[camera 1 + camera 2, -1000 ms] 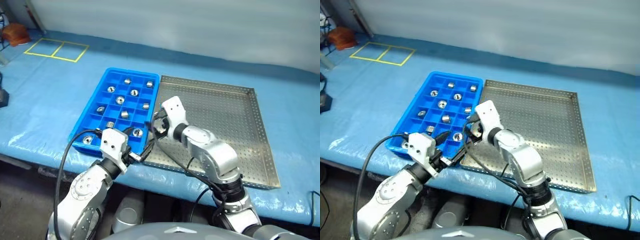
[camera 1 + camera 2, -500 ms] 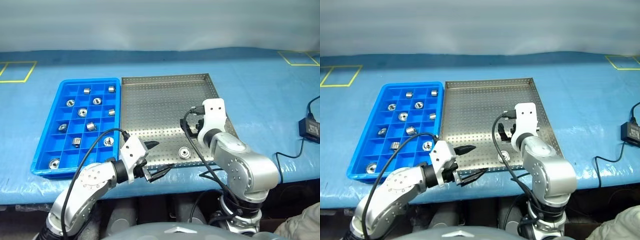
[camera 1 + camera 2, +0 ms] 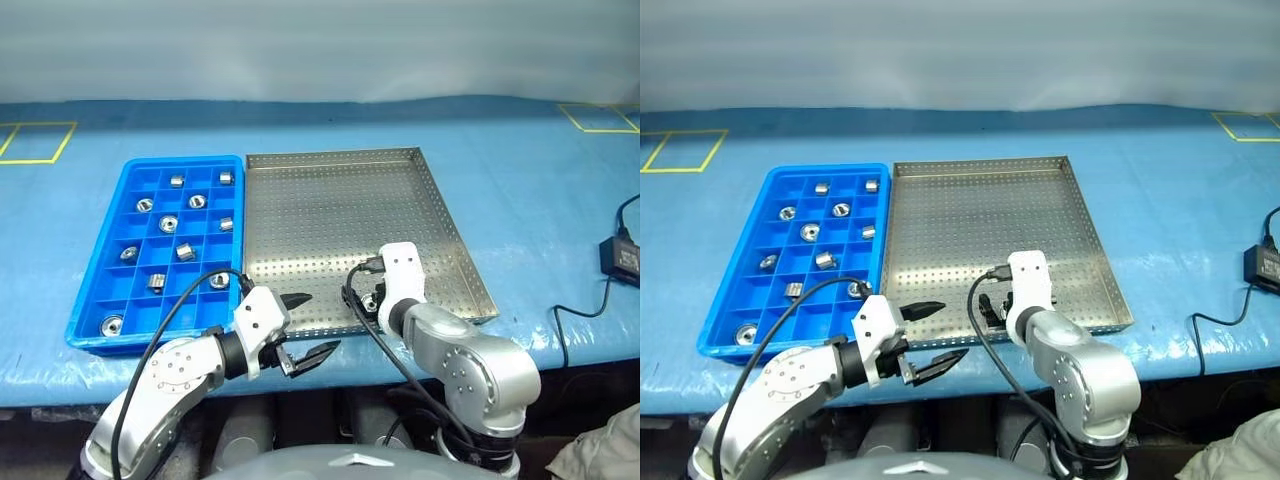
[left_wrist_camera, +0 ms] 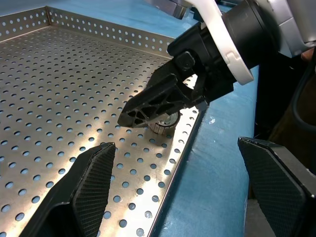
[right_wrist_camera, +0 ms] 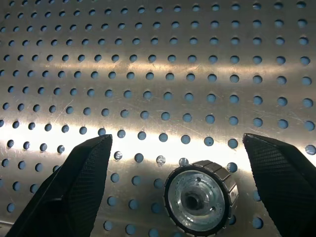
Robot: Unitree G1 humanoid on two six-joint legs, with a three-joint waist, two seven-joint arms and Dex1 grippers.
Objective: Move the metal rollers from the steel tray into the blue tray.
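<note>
While the right tool [image 5: 177, 163] gapes, a roller [image 5: 201, 197] sits near the steel tray [image 3: 340, 210] rim.

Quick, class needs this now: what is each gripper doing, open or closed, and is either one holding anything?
Left gripper: open, empty, past the steel tray's near edge.
Right gripper: open, holding nothing, fingers either side of the last metal roller in the steel tray.

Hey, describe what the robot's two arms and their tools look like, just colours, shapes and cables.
Both arms have rounded silver-grey metallic shells with black joints and a white block at the wrist. A loose black cable loops from each forearm to its wrist. The left tool and the right tool each carry two black, wedge-shaped fingers with finely textured pads.
</note>
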